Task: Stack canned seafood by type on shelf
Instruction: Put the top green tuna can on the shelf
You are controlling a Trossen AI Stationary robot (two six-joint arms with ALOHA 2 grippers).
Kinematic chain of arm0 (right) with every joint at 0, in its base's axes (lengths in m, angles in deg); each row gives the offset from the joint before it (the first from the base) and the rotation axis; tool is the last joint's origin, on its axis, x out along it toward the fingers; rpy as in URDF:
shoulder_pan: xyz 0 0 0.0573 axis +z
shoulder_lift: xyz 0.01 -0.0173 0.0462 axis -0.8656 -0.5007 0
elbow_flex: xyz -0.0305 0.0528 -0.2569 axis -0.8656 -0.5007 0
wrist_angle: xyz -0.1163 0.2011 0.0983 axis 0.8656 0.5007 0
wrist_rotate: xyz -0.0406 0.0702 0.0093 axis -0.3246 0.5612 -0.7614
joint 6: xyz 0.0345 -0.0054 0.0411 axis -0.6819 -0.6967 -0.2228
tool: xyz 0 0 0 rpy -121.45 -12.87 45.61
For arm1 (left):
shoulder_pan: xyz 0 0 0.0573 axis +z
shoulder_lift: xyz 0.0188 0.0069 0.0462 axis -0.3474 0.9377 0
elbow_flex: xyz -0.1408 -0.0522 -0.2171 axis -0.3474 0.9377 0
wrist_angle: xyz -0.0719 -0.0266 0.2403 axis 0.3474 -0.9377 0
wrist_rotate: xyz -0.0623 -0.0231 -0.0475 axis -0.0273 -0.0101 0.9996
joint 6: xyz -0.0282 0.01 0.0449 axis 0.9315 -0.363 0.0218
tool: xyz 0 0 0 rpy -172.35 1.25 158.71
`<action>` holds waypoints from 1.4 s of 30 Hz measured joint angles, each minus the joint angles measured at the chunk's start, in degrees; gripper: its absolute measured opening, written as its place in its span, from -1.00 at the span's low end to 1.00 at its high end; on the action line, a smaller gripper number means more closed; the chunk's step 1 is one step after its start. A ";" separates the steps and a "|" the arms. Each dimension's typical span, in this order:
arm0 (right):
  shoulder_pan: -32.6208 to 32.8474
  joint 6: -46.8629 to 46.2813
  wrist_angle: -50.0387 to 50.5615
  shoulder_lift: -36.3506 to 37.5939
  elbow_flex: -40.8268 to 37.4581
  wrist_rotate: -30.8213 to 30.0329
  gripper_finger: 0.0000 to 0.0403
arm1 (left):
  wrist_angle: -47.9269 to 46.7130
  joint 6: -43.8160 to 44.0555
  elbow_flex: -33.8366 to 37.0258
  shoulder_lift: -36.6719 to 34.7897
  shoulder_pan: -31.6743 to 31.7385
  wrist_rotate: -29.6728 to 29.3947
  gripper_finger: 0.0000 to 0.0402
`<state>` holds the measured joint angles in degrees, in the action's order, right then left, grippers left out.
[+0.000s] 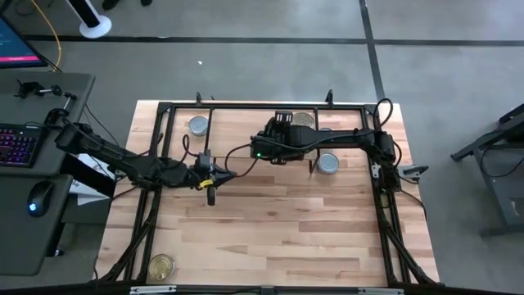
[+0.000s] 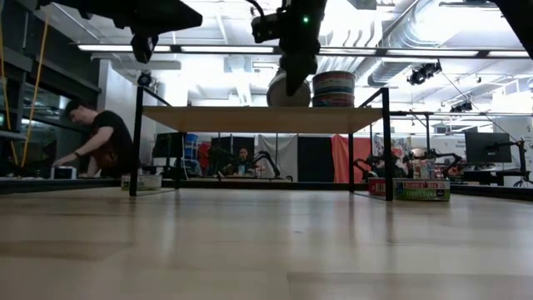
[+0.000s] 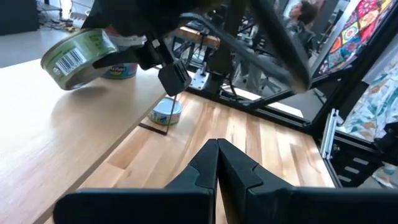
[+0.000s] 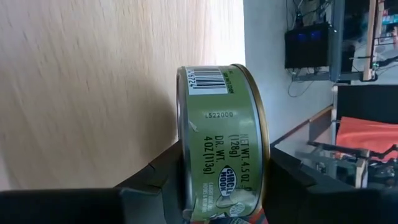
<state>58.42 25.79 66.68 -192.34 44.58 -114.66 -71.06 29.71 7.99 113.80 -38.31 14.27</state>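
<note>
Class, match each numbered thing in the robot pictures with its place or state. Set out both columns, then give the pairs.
1. green-labelled tin
2. left gripper
3. gold-topped tin
4. stack of tins

A. standing on the shelf
B. lying alone near a corner of the table
C. held in the right gripper
D. shut and empty

Pairs: 1-C, 2-D, 3-B, 4-A
</note>
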 joint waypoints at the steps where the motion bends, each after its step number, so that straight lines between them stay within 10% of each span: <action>1: -0.12 0.06 0.15 0.00 0.00 -0.22 -0.22 | 0.02 -0.02 0.00 0.02 0.00 0.00 -1.00; 42: -0.76 -0.75 1.83 0.07 0.00 10.03 -0.05 | -0.56 -0.17 0.00 0.07 -0.02 -0.28 -1.00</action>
<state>57.66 25.04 68.52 -192.27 44.58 -104.63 -71.63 29.53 7.99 113.86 -38.33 13.99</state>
